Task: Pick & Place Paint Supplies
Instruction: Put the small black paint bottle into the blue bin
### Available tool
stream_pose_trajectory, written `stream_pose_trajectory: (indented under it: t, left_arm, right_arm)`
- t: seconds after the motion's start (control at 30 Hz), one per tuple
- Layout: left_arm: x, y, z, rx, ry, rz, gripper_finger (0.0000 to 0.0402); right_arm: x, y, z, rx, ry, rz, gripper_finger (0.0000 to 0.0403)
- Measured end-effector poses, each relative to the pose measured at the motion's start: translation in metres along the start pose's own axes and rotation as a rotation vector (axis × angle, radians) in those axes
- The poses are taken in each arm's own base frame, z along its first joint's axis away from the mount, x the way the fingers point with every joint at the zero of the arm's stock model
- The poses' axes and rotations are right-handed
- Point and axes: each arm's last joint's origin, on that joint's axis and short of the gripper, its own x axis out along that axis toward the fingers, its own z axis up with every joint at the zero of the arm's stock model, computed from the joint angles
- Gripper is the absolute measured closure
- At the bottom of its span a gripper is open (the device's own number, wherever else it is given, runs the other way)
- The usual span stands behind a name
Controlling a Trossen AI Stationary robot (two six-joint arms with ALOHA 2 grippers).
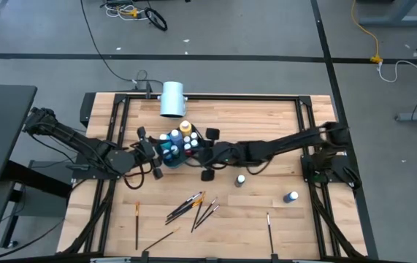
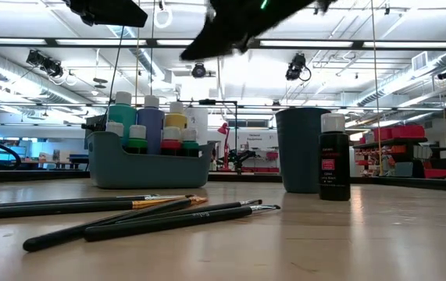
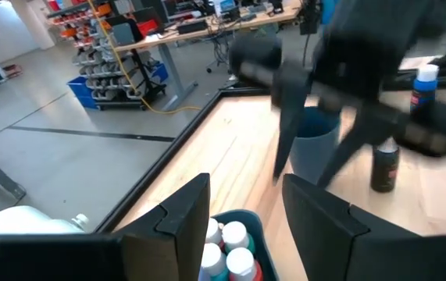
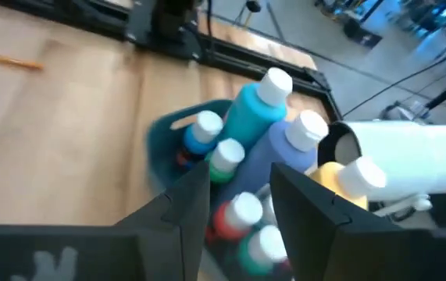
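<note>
Several paint bottles crowd the teal bin mid-tabletop; I count them poorly, arms covering half. Left gripper and right gripper hover above, jaws parted, empty. Brushes lie nearer.

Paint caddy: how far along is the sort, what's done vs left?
Done: the teal caddy already holds a cluster of paint bottles. In hand: nothing visibly gripped; the left hand and right hand both hover over the caddy with fingers apart. Left: two bottles on the bare table, plus loose paintbrushes scattered near the front.
</note>
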Motion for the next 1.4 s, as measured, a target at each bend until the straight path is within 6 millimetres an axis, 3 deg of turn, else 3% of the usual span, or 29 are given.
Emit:
stream_pose_trajectory:
  t: [0.13,0.27,0.5,0.83,1.1,1.4]
  left_arm:
    - [0.0,-0.001,0.0,-0.002,0.001,-0.021,0.0231]
    - [0.0,-0.001,0.0,-0.002,0.002,-0.025,0.0231]
    - [0.0,-0.001,0.0,-0.002,0.002,-0.025,0.0231]
    - [0.0,-0.001,0.0,-0.009,0.0,-0.02,0.0231]
    - [0.0,-0.001,0.0,-0.009,0.002,-0.022,0.0231]
    - [0.0,-0.001,0.0,-0.005,0.003,-0.027,0.0231]
  right_arm:
    - [-0.043,-0.004,0.015,0.063,0.043,0.058,0.0262]
    - [-0.077,-0.003,0.014,0.088,0.081,0.177,0.0261]
    - [-0.108,0.014,-0.034,0.058,-0.004,0.355,0.0261]
    - [-0.11,0.029,-0.092,0.119,-0.205,0.444,0.0261]
    - [-0.108,0.025,-0.099,0.145,-0.16,0.309,0.0255]
    - [-0.107,0.026,-0.111,0.195,-0.02,0.288,0.0197]
